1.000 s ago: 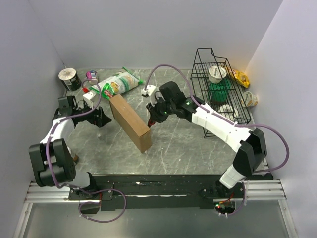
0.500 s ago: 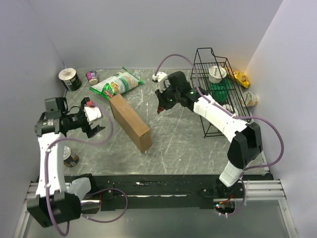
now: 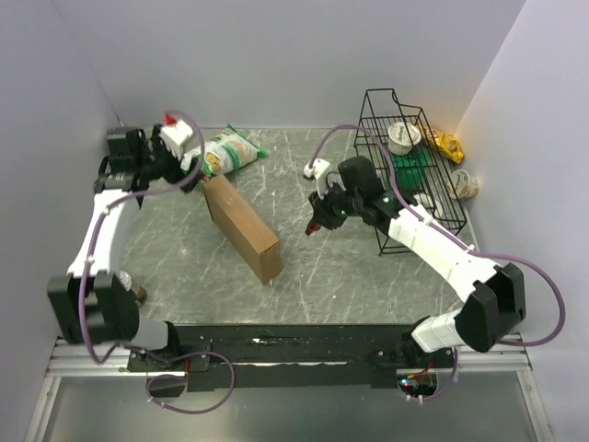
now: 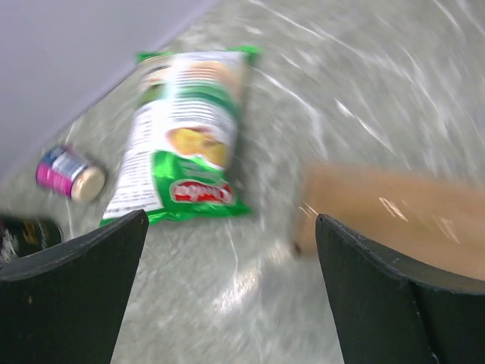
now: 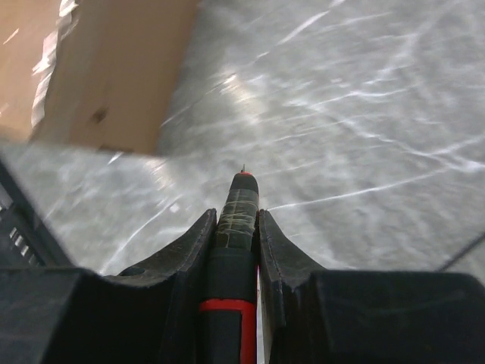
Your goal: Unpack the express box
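While the express box (image 3: 241, 228) stands on its long edge, looking closed, an arm moves either side of it.
Right of the box, the right pincer (image 3: 317, 219) pinches a dark, red-banded pointed tool (image 5: 237, 203), its tip aimed at the bare surface (image 3: 340, 267). By the box's far end, the left pincer (image 4: 231, 227) hangs spread and empty, near a green snack bag (image 3: 219, 154). The left pincer should probably steady the box before the tip meets a seam, or the box may topple.
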Controlling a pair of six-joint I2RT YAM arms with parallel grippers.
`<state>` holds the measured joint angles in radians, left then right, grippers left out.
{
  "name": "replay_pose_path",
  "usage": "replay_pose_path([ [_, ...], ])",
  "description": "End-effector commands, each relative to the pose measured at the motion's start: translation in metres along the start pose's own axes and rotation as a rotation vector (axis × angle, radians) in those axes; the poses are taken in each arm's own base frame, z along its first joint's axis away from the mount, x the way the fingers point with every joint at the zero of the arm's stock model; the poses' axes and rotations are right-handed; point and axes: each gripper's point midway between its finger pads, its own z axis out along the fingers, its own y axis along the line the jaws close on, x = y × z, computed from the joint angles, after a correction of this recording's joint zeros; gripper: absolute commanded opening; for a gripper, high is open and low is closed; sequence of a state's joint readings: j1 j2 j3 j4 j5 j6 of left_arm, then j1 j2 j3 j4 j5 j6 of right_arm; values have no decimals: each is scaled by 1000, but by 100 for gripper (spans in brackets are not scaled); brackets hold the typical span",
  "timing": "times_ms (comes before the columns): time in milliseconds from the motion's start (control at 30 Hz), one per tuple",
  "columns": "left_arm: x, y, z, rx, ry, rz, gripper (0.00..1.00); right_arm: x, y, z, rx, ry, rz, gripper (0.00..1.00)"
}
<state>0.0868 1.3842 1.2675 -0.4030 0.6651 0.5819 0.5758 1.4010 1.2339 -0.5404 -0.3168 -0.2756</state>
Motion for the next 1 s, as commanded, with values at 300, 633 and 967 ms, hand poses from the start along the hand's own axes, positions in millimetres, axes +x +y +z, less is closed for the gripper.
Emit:
replay_pose_path([
  [300,45,79,58,-273,-29,-606,99,-12,105,7,-387,-108,-90,0],
  [633,98,35,79,-49,108,-547,96,-49,97,25,-283,-166,-81,0],
  [967,113,-31,47,71,172,-608,95,-66,49,34,-156,-134,-156,0],
])
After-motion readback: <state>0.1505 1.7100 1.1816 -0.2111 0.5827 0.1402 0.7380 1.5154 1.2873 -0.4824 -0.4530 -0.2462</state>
